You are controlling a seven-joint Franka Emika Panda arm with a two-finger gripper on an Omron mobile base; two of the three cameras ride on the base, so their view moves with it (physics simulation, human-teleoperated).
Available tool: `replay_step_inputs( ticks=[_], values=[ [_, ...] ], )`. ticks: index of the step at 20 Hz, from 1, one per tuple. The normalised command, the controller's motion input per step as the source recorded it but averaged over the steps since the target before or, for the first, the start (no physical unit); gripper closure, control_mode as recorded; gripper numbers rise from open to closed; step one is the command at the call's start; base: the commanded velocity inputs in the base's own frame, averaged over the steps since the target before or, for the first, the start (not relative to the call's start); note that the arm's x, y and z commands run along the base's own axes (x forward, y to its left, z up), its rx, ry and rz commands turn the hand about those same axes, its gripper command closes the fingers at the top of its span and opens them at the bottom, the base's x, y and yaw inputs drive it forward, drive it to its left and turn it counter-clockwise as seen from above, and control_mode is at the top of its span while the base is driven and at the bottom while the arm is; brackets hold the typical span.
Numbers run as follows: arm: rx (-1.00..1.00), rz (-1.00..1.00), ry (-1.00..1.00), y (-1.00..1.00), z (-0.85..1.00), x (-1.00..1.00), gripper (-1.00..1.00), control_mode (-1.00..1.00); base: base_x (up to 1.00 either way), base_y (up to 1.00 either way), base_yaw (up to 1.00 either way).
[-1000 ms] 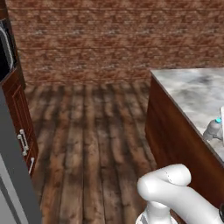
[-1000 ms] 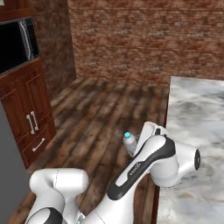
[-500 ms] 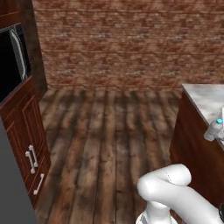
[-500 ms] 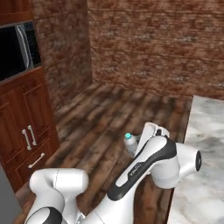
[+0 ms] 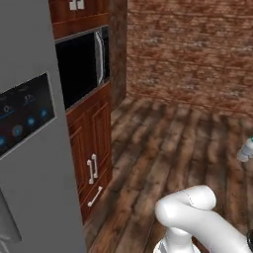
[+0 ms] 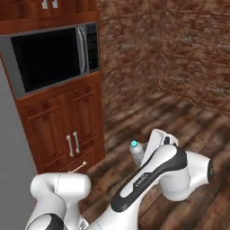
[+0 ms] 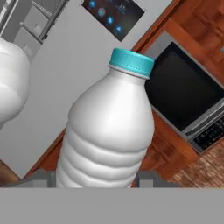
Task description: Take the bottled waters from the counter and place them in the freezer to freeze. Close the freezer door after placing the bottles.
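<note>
**Ana:** Between the gripper's (image 7: 105, 175) two dark fingertips, a water bottle (image 7: 107, 131) stands upright and close to the hand camera. Its body is ribbed, pale and cloudy (not clear as you might expect), and its cap is teal-blue.

**Ben:** Is it actually held?

**Ana:** Yes. The jaws are clenched on its lower body, one tip on each side. From the right base camera, the bottle (image 6: 136, 152) shows just its blue cap and shoulder, peeking out beside the white hand (image 6: 155, 146), above the wooden floor (image 6: 188, 121).

**Ben:** Which step is this?

**Ana:** I judge it to be the carry, with the bottle in the air and the fridge close by. A grey door with a dark display panel (image 5: 22, 116) fills the left of the left base view; that is the wider fridge door (image 5: 44, 173), not the freezer's. Beside it, a black microwave (image 6: 49, 58) is built into reddish-brown cabinets (image 6: 67, 130). A brick wall (image 5: 197, 54) stands behind.

**Ben:** And next?

**Ana:** Probably bringing the bottle to the freezer compartment. Grey and white shelving (image 7: 30, 22) shows at the top left of the hand view (too cropped to say for sure what it is).
</note>
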Motion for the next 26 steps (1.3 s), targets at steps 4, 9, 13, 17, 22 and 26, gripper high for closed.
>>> replay_step_inputs(
  ticks=[4, 9, 13, 17, 22, 26],
  values=[
    [0.00, 0.00, 0.00, 0.00, 0.00, 0.00, 1.00, 1.00, 0.19, 0.47, 0.69],
    [0.00, 0.00, 0.00, 0.00, 0.00, 0.00, 1.00, 1.00, 0.10, 0.24, 0.69],
    [0.00, 0.00, 0.00, 0.00, 0.00, 0.00, 1.00, 1.00, 0.02, 0.31, 0.71],
    [0.00, 0.00, 0.00, 0.00, 0.00, 0.00, 1.00, 1.00, 0.02, 0.47, 0.65],
    [0.00, 0.00, 0.00, 0.00, 0.00, 0.00, 1.00, 1.00, 0.08, 0.60, 0.59],
    [0.00, 0.00, 0.00, 0.00, 0.00, 0.00, 1.00, 1.00, 0.22, 0.71, 0.41]
  ],
)
